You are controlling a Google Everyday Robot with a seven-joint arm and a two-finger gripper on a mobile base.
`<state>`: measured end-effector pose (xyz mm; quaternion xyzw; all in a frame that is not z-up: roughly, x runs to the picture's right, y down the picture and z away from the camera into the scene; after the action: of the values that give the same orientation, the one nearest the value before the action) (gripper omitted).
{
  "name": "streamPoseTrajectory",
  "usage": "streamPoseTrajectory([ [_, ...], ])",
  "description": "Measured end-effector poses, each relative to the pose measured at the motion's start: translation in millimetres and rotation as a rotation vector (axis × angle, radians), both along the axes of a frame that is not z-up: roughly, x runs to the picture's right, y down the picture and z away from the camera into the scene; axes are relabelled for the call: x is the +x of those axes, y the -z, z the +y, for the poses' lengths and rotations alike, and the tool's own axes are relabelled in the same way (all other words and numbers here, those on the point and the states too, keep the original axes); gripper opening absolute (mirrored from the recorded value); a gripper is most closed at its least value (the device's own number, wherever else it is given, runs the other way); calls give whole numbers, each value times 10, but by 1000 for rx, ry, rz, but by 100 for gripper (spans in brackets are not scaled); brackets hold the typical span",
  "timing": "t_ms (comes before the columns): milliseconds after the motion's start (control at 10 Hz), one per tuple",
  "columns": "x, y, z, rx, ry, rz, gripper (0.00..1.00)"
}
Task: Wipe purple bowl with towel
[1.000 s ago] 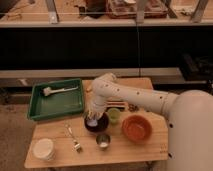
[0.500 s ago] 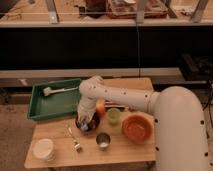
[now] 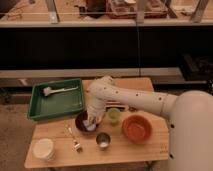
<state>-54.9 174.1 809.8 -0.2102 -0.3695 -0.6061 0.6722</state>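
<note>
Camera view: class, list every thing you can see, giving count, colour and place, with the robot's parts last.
table: one, light wood, under everything
tray: one, green, back left
brush: one, white, in tray
purple bowl: one, dark, centre left
towel: one, pale, in purple bowl
cup: one, green, right of purple bowl
orange bowl: one, orange, front right
metal cup: one, silver, front centre
tub: one, white, front left
utensil: one, pale, beside tub
arm: one, white, from right
tool: one, shut on towel, in purple bowl

Wooden table (image 3: pixel 120 153); dark wall (image 3: pixel 75 50) behind; speckled floor (image 3: pixel 12 136).
</note>
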Motion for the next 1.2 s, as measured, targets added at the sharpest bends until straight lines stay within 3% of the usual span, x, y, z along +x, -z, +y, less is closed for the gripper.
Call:
streamPoseTrajectory([
  [200, 274, 23, -97, 37, -10, 44, 0],
  [500, 277, -35, -251, 88, -24, 34, 0],
  [900, -384, -100, -282, 98, -8, -61, 0],
  [1200, -614, -35, -229, 85, 17, -126, 0],
])
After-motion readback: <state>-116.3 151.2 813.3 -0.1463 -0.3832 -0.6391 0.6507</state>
